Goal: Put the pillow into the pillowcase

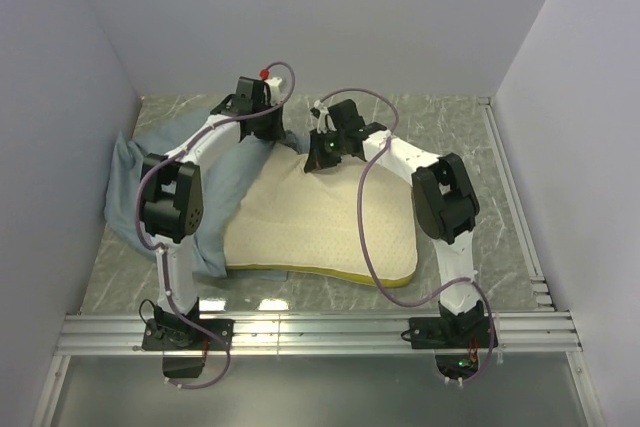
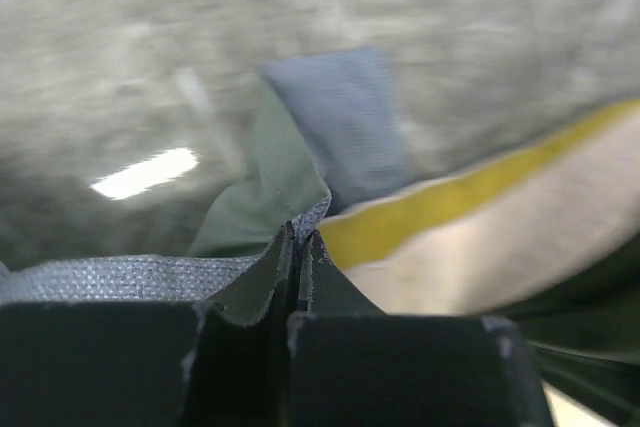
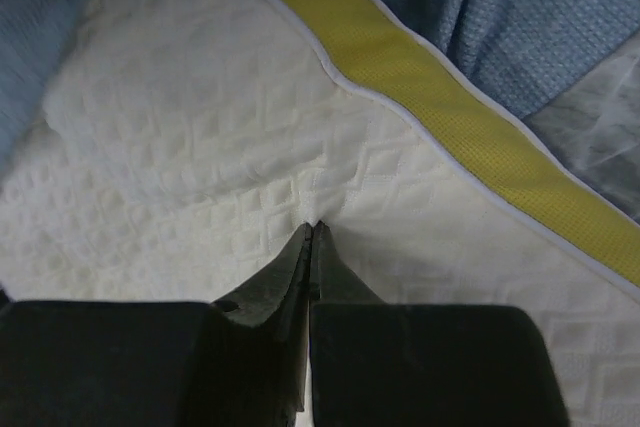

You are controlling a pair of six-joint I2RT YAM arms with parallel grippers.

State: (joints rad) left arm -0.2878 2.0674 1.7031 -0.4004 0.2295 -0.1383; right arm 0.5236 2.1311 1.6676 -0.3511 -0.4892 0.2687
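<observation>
The pillow lies flat on the marble-patterned table between the two arms, with its yellow side edge along the near side. The pillowcase lies crumpled to the left of the pillow, blue-grey face up, and reaches round the pillow's far left corner.

The left gripper is at that far corner. Its jaws are closed on a fold of the pillowcase edge, and fabric shows on both sides of the fingertips.

The right gripper is down on the pillow's quilted top face, near the yellow edge. Its jaws are fully closed, with a small pucker of the cover pinched at the tips.
</observation>
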